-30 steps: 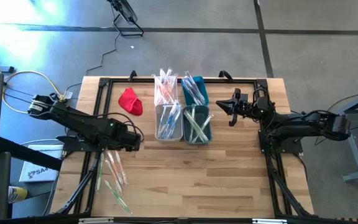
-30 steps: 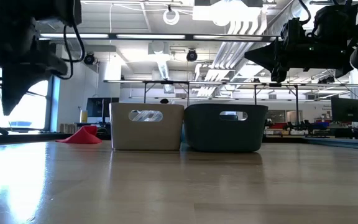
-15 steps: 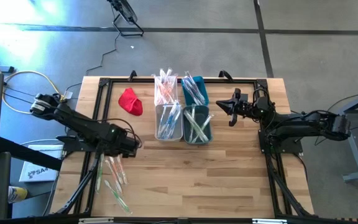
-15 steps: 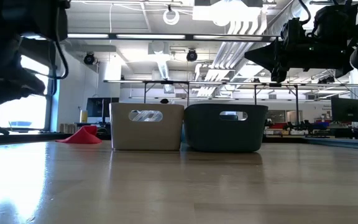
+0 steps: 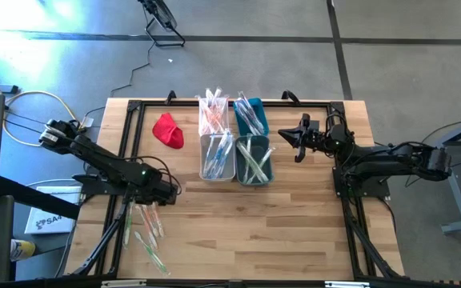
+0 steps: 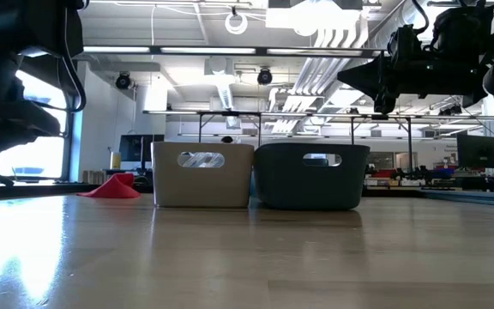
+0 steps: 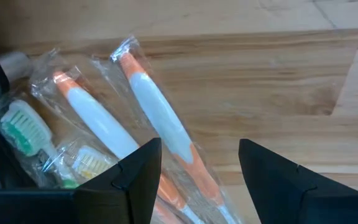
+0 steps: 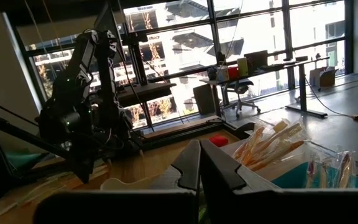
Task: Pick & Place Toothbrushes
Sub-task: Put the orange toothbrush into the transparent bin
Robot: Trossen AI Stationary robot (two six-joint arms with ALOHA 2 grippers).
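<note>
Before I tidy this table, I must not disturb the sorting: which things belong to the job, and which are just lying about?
Job:
loose toothbrushes
four bins
left gripper, open over the toothbrushes
right gripper, shut, waiting

Lying about:
red cloth

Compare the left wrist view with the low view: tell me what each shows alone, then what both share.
Left wrist only: clear-wrapped orange-and-white toothbrushes lying under the open left hand, plus a green-bristled brush.
Low only: the white rectangular bin, the dark teal bin, the crumpled red cloth, and the shut right hand raised above.
Shared: the pale wooden tabletop.
</note>
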